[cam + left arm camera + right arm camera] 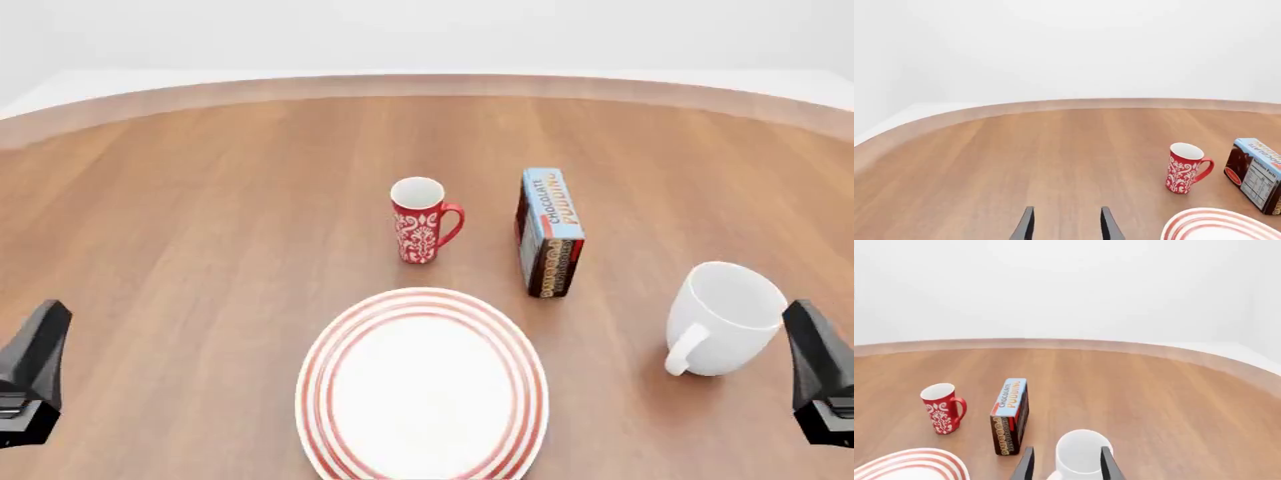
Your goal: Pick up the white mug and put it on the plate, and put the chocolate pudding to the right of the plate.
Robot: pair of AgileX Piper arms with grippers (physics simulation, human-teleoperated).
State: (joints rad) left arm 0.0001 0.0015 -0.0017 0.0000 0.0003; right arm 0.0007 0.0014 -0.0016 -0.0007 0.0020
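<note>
The white mug (725, 318) stands upright on the table at the right, handle toward the near side, well right of the plate (422, 390). The ringed plate lies empty near the front centre. The chocolate pudding (549, 232) stands upright behind the plate's right side, between the plate and the white mug. My right gripper (809, 340) is just right of the white mug. In the right wrist view it (1067, 466) is open, and the white mug (1081, 452) sits just beyond the fingers. My left gripper (46, 340) stays low at the left, open and empty (1067, 226).
A slimmer red patterned mug (422, 222) stands behind the plate, left of the pudding carton. The wooden table (200, 230) curves away to a far rim with a white floor beyond.
</note>
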